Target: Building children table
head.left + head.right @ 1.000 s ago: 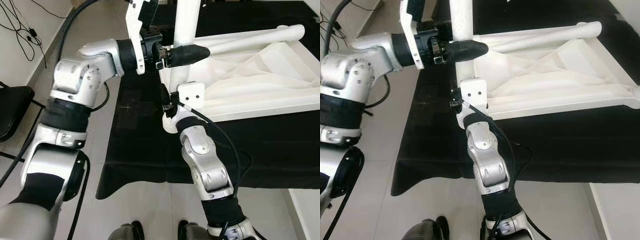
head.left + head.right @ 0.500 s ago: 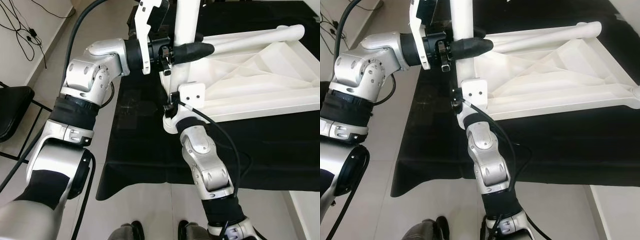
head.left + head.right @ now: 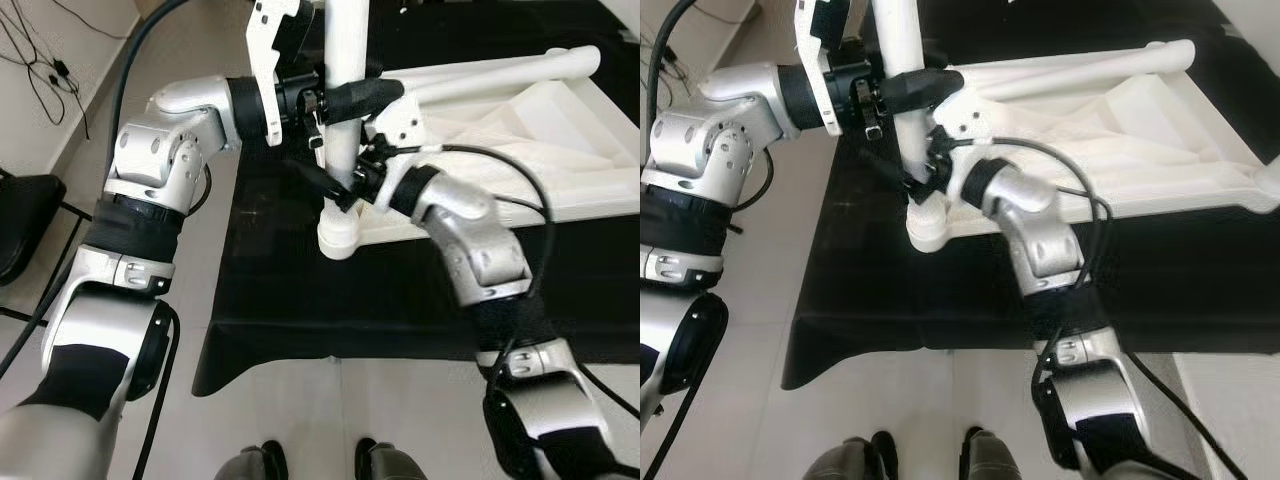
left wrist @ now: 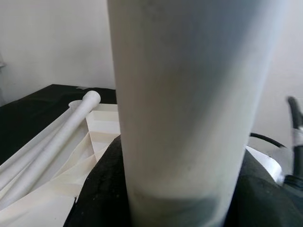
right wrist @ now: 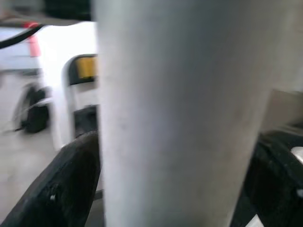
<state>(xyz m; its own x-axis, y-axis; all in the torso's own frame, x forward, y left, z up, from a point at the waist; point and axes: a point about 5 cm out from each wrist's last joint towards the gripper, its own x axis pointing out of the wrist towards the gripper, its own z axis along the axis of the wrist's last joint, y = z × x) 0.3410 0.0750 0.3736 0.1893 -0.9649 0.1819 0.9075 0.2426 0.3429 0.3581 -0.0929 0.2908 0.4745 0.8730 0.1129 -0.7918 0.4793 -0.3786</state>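
Swinging up from above the near edge of the tabletop (image 3: 560,195), the right gripper (image 3: 345,185) now pinches the upright table leg (image 3: 342,120) low down, where 1 second ago it sat above the corner. The left gripper (image 3: 345,100) stays clamped higher up. With 2 holds, seating the leg at the near left corner looks under way. Smooth, round white tube; ribbed underside; matte black cloth (image 3: 280,290).
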